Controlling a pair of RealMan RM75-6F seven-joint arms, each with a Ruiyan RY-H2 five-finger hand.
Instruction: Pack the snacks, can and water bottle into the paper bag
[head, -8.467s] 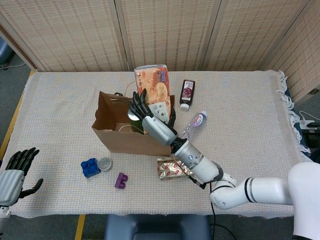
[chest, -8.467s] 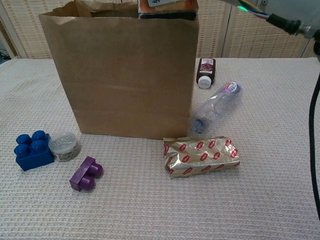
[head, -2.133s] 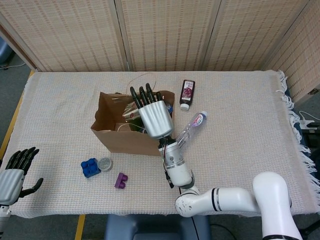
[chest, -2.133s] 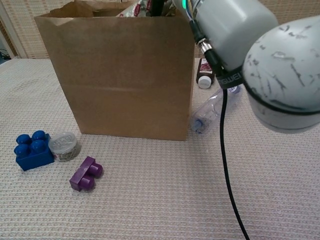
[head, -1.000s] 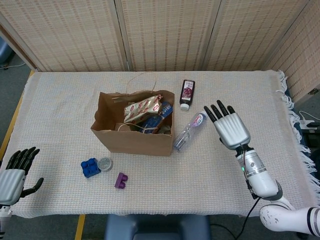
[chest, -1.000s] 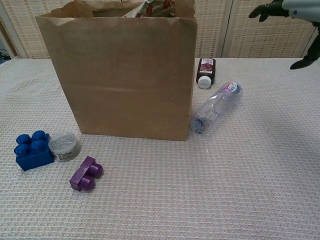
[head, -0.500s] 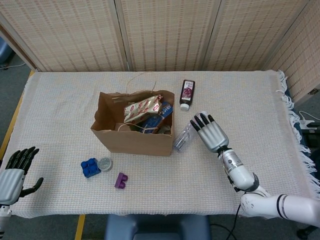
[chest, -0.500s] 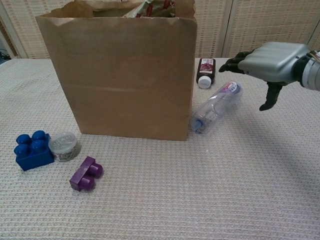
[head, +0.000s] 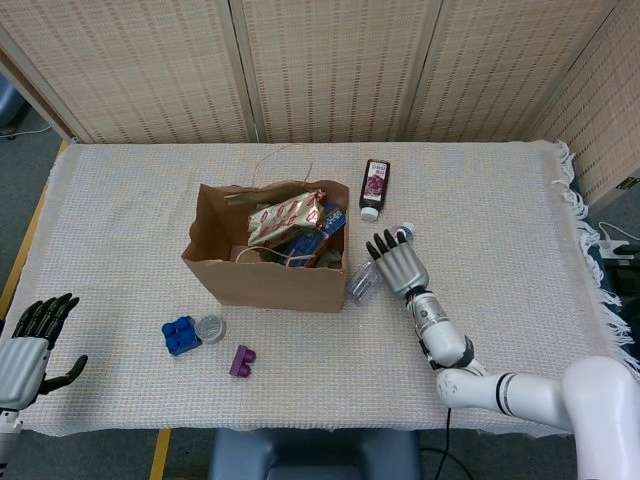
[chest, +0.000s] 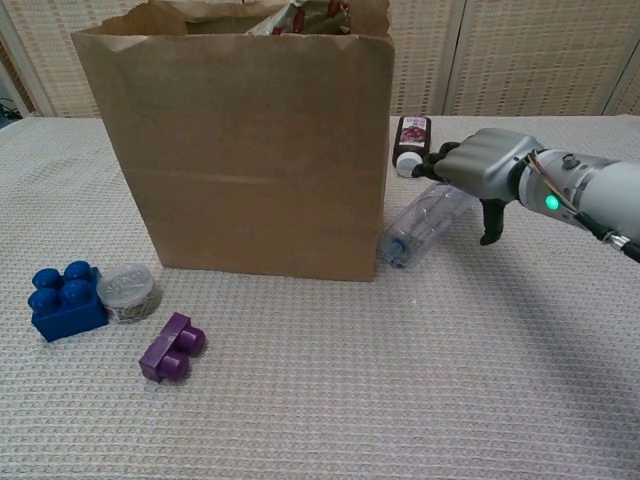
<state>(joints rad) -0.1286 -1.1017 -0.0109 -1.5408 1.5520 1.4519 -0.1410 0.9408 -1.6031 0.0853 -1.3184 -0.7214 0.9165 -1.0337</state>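
The water bottle (chest: 425, 225) is lying on its side on the bench (head: 520, 220), its base just beside the paper bag (chest: 245, 150). The right hand (chest: 487, 165) is hovering over the bottle's cap end, palm down, its fingers (chest: 445, 157) spread apart and its thumb hanging down on the far side from the bag; whether they are touching the bottle is unclear. Snack packets (head: 285, 215) are sticking up inside the bag. The left hand (head: 30, 350) is waiting at the bench's near left edge, fingers apart, holding nothing.
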